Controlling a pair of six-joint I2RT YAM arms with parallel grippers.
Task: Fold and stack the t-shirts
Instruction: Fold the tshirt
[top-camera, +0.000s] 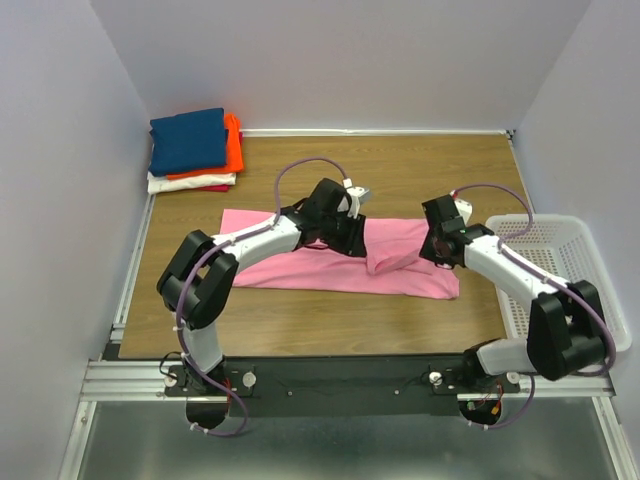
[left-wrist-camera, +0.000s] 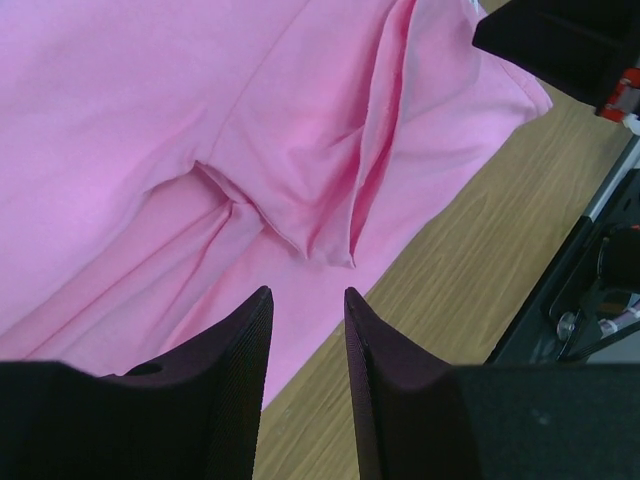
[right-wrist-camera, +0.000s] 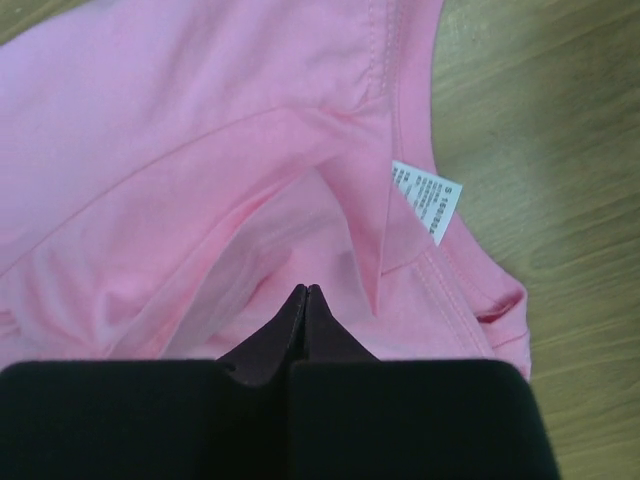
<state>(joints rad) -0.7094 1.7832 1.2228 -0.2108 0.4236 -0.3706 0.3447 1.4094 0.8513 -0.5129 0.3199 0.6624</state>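
Holding my left gripper (left-wrist-camera: 305, 295) part open, empty, over the pink t-shirt (left-wrist-camera: 150, 120); my right gripper (right-wrist-camera: 307, 289) closed, tips at a shirt fold, pinch unclear.

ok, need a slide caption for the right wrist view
Right claw, tips shut, over a fold in the pink t-shirt beside its white care label, on the wooden table.
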